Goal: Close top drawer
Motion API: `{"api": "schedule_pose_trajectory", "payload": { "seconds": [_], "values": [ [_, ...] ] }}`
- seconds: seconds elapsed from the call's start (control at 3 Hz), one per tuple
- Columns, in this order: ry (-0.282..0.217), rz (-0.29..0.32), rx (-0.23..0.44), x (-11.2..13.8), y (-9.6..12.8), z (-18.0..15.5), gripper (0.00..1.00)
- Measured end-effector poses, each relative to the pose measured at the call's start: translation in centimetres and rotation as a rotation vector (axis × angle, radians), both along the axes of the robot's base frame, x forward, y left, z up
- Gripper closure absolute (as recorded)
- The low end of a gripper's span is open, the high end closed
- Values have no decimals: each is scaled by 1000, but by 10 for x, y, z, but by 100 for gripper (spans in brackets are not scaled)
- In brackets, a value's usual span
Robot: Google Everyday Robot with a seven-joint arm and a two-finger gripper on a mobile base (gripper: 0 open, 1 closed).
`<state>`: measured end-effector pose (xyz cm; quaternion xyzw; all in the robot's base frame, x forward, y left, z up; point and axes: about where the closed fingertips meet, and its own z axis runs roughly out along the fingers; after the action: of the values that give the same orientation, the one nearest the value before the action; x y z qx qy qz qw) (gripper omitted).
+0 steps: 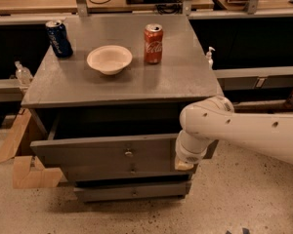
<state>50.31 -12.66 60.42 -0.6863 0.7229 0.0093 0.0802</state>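
Observation:
The top drawer point(88, 154) of the grey cabinet stands partly open. Its flat grey front panel, with a small round knob point(129, 153), sticks out a short way from the cabinet. My white arm reaches in from the right. My gripper point(184, 164) is at the right end of the drawer's front panel, against it. The bulky wrist joint hides most of the gripper.
On the cabinet top point(185, 82) stand a blue can point(59, 39), a white bowl point(109, 59) and a red cola can point(153, 44). Two shorter drawers point(132, 191) sit below. A cardboard box point(19, 155) lies on the floor at the left. Desks run behind.

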Motion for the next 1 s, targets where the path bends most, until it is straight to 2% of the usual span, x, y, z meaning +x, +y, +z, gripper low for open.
{"api": "schedule_pose_trajectory", "payload": {
  "seconds": [0.67,1.0],
  "values": [
    [-9,-21,-11,26,-5,6,100],
    [-17,-52,-10,30,-9,6,82]
  ]
}}
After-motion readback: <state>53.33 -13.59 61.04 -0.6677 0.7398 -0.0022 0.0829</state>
